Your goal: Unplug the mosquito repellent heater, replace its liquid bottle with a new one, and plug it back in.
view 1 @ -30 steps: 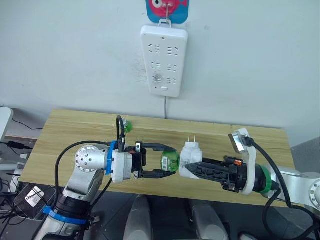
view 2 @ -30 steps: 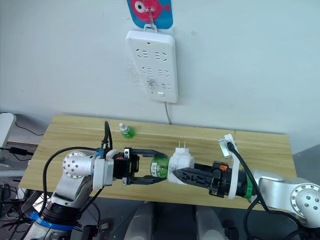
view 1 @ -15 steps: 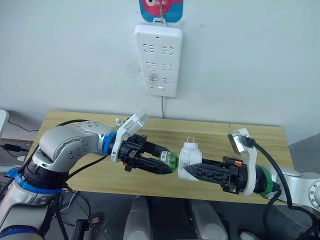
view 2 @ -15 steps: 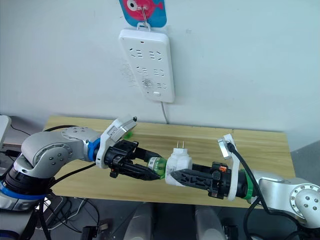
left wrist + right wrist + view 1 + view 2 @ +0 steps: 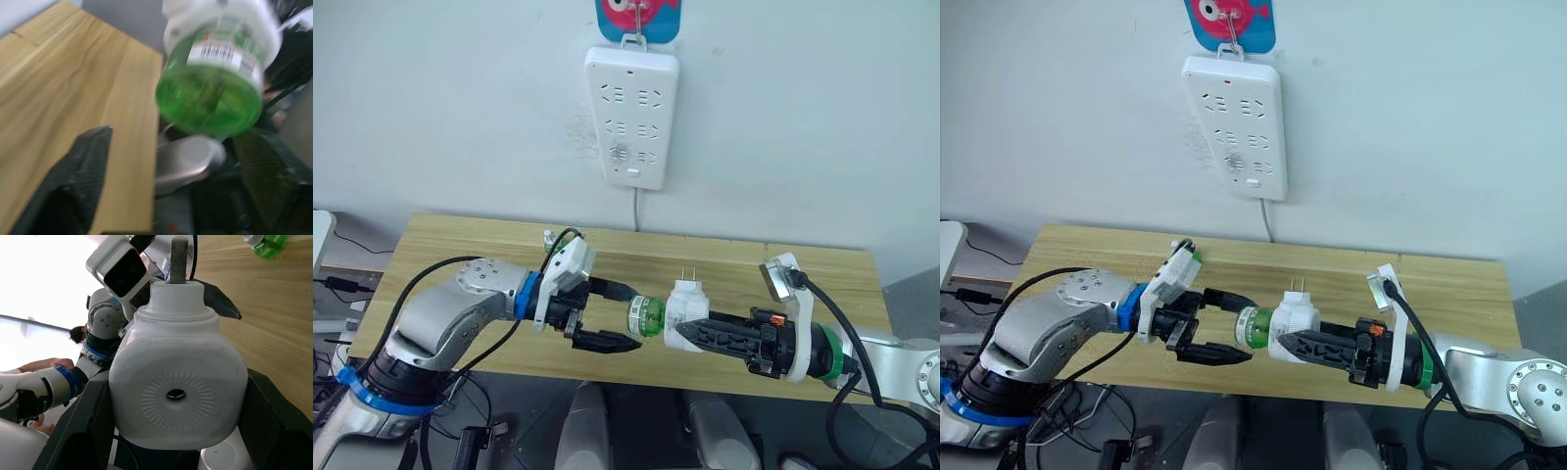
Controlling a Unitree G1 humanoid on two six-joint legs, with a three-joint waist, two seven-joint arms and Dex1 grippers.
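From my left eye, my right claw [image 5: 690, 333] sits right of centre in the lower half, clamped on the mosquito repellent heater [image 5: 684, 303], prongs pointing up; a green bottle [image 5: 645, 317] juts from the heater's left side, and my left claw [image 5: 625, 315] stands wide around it, one finger above, one below, neither clearly touching. The wooden table [image 5: 440, 257] runs across the middle, and the power strip [image 5: 632, 117] hangs on the wall at top centre. My right eye adds a second green bottle [image 5: 1189, 255] on the table, mostly hidden behind my left wrist camera. In my left wrist view the bottle's green base [image 5: 211, 96] fills the upper right, my fingers [image 5: 73, 188] low at either side, well apart from it. In my right wrist view the heater's round face sits at centre between my fingers [image 5: 73, 431], held tight. I judge this a bottle-unscrewing step: I should centre my left claw on the bottle's body, close squarely, then twist about its axis while my right holds the heater steady, so nothing cocks or slips.
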